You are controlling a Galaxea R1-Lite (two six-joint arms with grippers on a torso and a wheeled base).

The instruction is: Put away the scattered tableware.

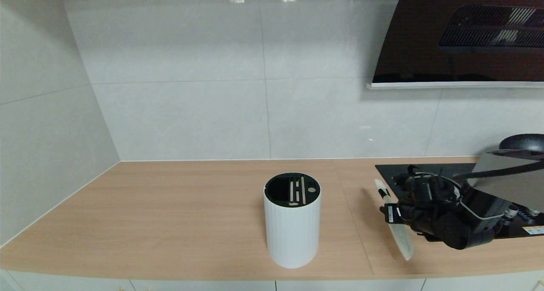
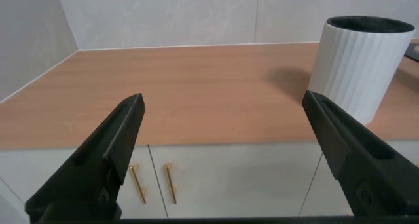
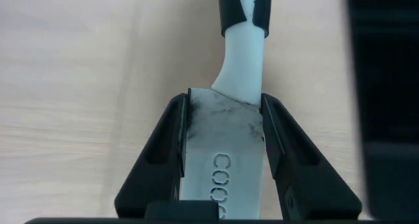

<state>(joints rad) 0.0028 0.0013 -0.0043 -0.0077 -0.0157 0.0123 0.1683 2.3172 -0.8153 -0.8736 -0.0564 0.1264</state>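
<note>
The right gripper (image 1: 393, 213) is clamped on the blade of a white ceramic knife with a black-banded handle (image 1: 403, 240), whose long axis runs crosswise to the fingers. The white ribbed cylindrical holder with a black slotted top (image 1: 292, 223) stands apart, to this gripper's left, so this arm is likely the one to carry the knife over.

Wooden countertop (image 1: 170, 206) with white ribbed holder (image 1: 292, 227), perhaps inset black cooktop (image 1: 384, 170).

Wooden countertop (image 1: 170, 206), pale tiled wall (image 1: 191, 91), black range hood (image 1: 459, 36), black cooktop (image 1: 389, 172), dark pan (image 1: 525, 143), gold cabinet handles (image 2: 169, 183)
</note>
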